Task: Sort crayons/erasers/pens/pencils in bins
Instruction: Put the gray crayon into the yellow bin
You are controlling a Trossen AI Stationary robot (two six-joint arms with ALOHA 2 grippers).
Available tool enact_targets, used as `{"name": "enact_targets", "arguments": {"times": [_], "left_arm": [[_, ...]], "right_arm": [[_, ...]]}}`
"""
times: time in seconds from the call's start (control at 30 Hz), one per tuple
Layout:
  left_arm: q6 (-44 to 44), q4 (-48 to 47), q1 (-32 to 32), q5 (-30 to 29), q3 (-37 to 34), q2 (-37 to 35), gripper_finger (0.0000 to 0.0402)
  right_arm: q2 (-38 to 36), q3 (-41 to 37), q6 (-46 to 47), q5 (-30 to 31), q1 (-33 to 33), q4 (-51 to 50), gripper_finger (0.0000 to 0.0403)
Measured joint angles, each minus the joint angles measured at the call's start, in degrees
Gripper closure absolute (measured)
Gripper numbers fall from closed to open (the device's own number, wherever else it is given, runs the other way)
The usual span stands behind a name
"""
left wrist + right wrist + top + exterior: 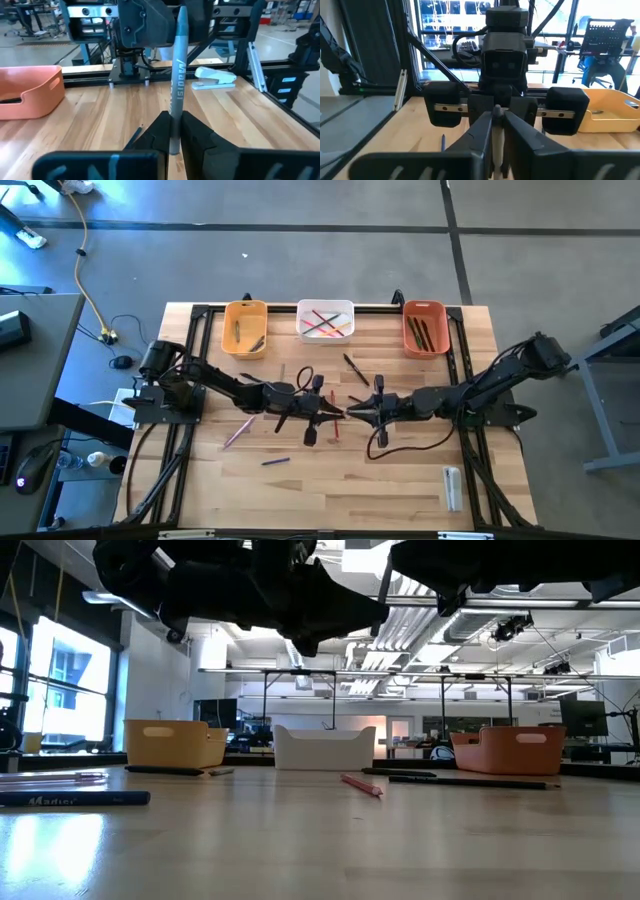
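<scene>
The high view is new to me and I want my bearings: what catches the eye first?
At mid-table the left tool and right tool meet tip to tip, a grey pencil between them, gripped by the left fingers. Along the far edge sit three bins: yellow, white, orange.

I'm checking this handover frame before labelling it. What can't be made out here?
- High view: the grey stick passing between the left gripper and the right gripper is too small to see.
- Low view: both grippers are cut off by the top edge.
- Yellow bin: its contents are too small to name.
</scene>
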Motion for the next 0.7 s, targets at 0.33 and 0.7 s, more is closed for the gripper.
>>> {"name": "enact_targets", "arguments": {"times": [0.33, 0.7], "left_arm": [[1.62, -7.99, 0.13, -4.29, -0.04, -2.02, 0.0392], [-2.43, -44.03, 2.2, -19.96, -0.02, -21.27, 0.0389]], "right_arm": [[-1.11, 0.0, -5.14, 11.6, 4.54, 3.22, 0.0228], [-6.62, 0.0, -5.63, 27.63, 9.16, -11.45, 0.0273]]}}
